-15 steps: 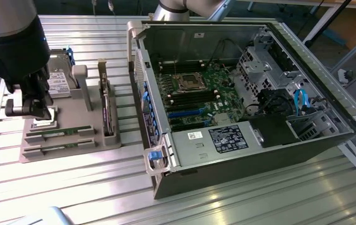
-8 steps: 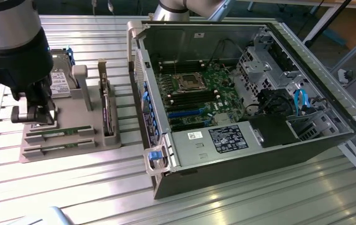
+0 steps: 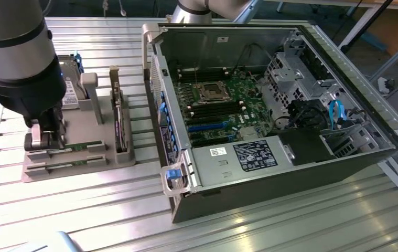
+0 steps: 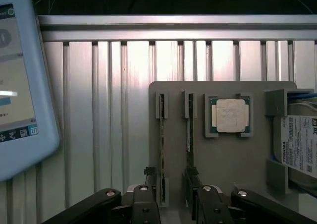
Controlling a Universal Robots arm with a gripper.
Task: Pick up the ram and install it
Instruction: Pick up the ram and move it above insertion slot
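Claw [image 4: 174, 196] open, gripping nothing; fingers set apart around the ends of two ram sticks [image 4: 162, 135] in the tray [image 4: 174, 154].

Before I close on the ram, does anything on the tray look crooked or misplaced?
Nothing stands out. Both ram sticks stand straight and parallel in slots of the tray, and the processor sits square in its recess.

The bench [image 3: 79, 210] at lower left of the exterior view holds the edge of the light-blue tablet. Only a narrow strip separates holder tray [image 3: 87, 134] and computer case [image 3: 269, 191]. An upright dark card [image 3: 119, 126] walls the tray's case side. The case is open above; drive cage [image 3: 286, 68] and cables [image 3: 335, 113] crowd its right.
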